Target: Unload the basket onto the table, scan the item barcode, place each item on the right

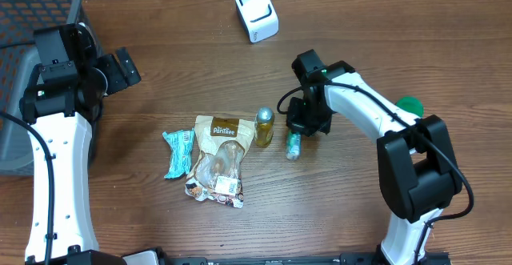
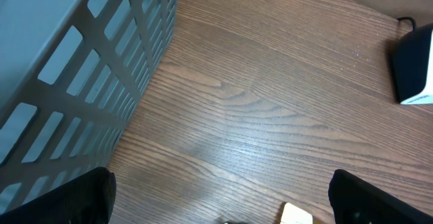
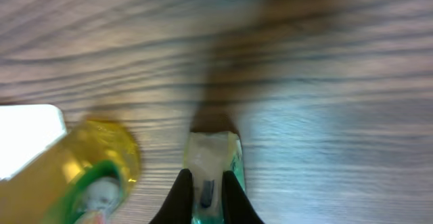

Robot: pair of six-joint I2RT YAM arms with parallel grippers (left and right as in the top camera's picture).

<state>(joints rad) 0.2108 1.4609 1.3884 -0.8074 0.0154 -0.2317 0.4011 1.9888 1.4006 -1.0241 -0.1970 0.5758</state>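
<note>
Several items lie mid-table: a teal packet (image 1: 178, 153), a brown snack bag (image 1: 218, 159), a yellow bottle (image 1: 264, 126) and a small green-and-clear packet (image 1: 294, 145). My right gripper (image 1: 308, 125) is down at that small packet. In the right wrist view the right gripper (image 3: 207, 198) is shut on the small packet (image 3: 213, 153), its black fingertips (image 3: 181, 197) pinching the near end, with the yellow bottle (image 3: 95, 170) just to the left. The white barcode scanner (image 1: 256, 13) stands at the back. My left gripper (image 1: 120, 69) hovers open near the basket, holding nothing.
A grey slatted basket (image 1: 32, 25) fills the far left corner, and it shows again as the grey basket (image 2: 67, 68) beside the left gripper (image 2: 223, 210). The scanner's edge (image 2: 413, 65) shows at the right. A green object (image 1: 410, 105) lies behind the right arm.
</note>
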